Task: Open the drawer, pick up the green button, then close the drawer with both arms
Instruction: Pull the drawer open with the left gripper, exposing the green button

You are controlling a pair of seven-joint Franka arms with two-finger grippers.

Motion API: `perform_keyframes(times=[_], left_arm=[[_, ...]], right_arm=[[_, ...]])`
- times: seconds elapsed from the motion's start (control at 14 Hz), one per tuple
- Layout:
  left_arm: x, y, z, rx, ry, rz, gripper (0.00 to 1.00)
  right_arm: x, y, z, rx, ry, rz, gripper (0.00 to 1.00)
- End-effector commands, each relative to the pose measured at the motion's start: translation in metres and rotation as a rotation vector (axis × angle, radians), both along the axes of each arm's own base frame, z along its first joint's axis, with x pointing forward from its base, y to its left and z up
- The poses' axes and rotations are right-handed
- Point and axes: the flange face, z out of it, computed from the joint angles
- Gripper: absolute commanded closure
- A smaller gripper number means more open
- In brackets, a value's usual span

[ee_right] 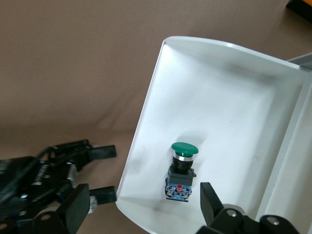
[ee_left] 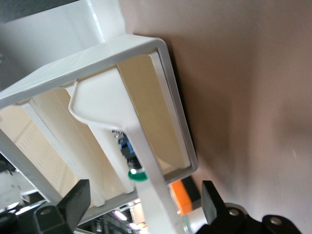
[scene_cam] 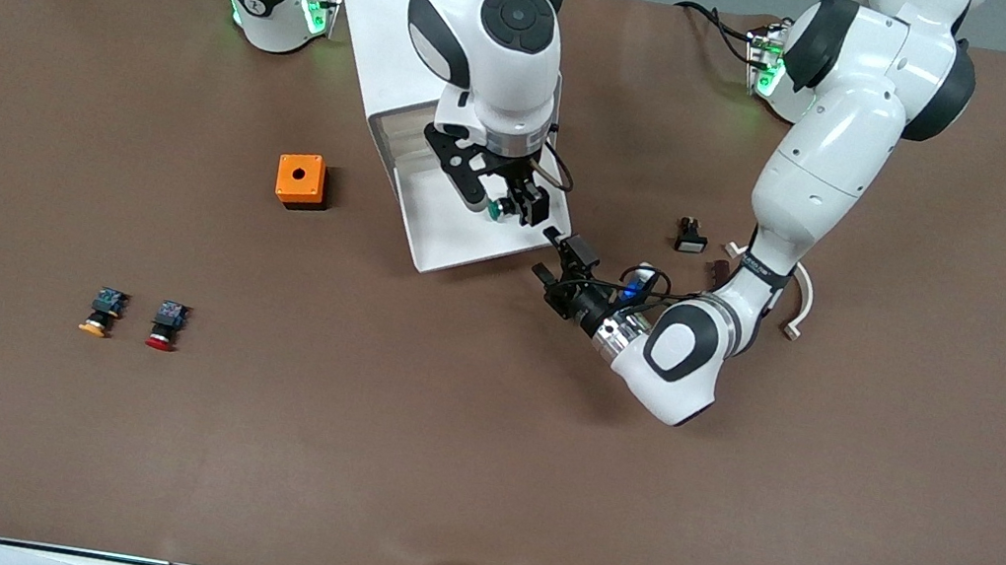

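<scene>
Two hands stood open: right hand (scene_cam: 504, 195) above the green button (ee_right: 182, 168) in the pulled-out drawer (scene_cam: 445, 234); left hand (scene_cam: 559, 265) level at its front.

Both arms (scene_cam: 820, 160) were glossy white jointed shells with black joint covers, green indicator lights glowing at their bases, a silver ring at each wrist, black cabling looped beside the black two-finger left gripper (scene_cam: 556, 255) and right gripper (scene_cam: 503, 204), small screw holes on finger mounts.
</scene>
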Motion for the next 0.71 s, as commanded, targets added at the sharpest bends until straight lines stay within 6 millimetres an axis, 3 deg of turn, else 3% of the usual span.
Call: perform_keyframes(times=[0.0, 0.43, 0.64], left_arm=[[0.011, -0.007, 0.019, -0.146, -0.147, -0.016, 0.00], [0.022, -0.004, 0.040, -0.412, -0.550, -0.217, 0.00], [0.033, -0.005, 0.072, -0.559, -0.809, -0.380, 0.00]], right_arm=[[-0.006, 0.003, -0.009, -0.020, -0.006, -0.008, 0.00], [-0.027, 0.010, -0.043, -0.023, -0.005, -0.012, 0.00], [-0.036, 0.014, -0.058, -0.032, 0.000, -0.009, 0.00]])
